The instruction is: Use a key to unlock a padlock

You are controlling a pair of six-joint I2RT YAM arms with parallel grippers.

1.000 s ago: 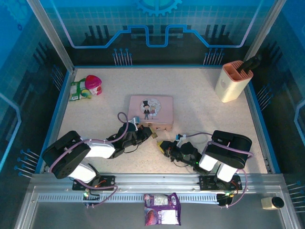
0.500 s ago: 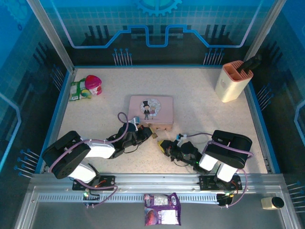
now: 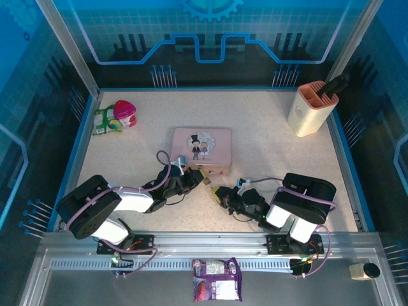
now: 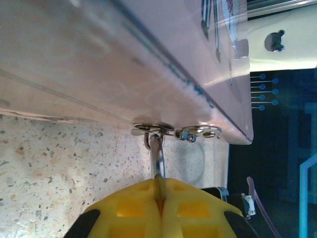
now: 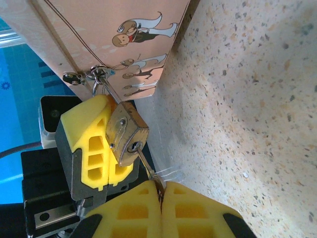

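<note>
We are clamping our left gripper point(image 4: 159, 193), its yellow pads pressed together, on the small brass padlock point(image 5: 128, 133), which is hanging by its thin silver shackle from the hasp on the near wall of the pink rectangular tin point(image 3: 203, 145). Just right of it, our right gripper point(image 5: 161, 192) is pinching a thin silver key point(image 5: 147, 165), whose tip is sitting at the keyhole.

Padlock point(image 5: 128, 134) brass-yellow; tin point(image 3: 202, 148) pink w/ cartoon couple; tabletop point(image 3: 274, 159) beige, speckled.
</note>
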